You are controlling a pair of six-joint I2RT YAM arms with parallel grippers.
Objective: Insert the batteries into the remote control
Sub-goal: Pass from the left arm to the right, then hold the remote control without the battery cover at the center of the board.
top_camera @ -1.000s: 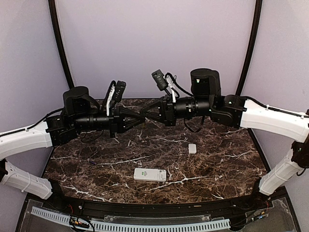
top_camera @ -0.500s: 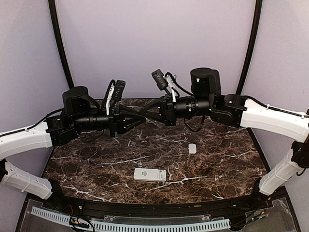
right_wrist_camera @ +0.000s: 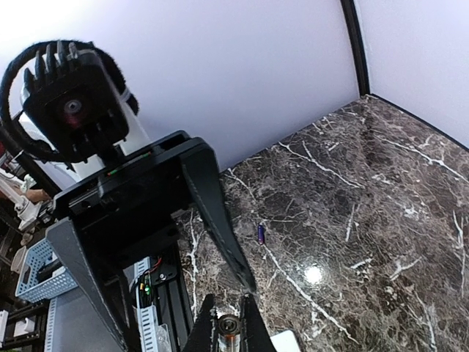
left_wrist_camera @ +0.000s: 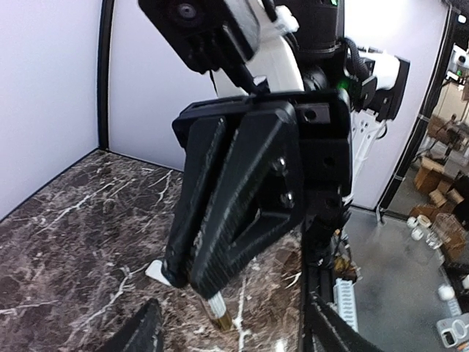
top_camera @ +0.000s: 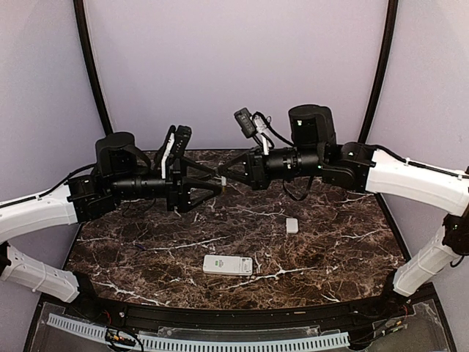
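Both arms meet in mid-air above the back of the table. My right gripper [top_camera: 226,176] [right_wrist_camera: 229,328] is shut on a battery [left_wrist_camera: 218,311] [right_wrist_camera: 229,323], whose silver and gold end sticks out past the fingertips. My left gripper [top_camera: 217,186] [left_wrist_camera: 234,339] stands open around that end, its fingers [left_wrist_camera: 141,334] apart from it. The white remote control [top_camera: 228,265] lies flat near the front middle of the table. A second, purple battery [right_wrist_camera: 261,233] lies on the marble.
A small white piece [top_camera: 292,225] lies on the table right of centre. The dark marble table [top_camera: 132,249] has a raised black rim, and purple walls stand close behind and at both sides. A slotted white cable duct [top_camera: 198,342] runs along the near edge.
My left gripper has gone from shut to open, letting go of the battery, which stays in the right gripper. Both arms have barely shifted.
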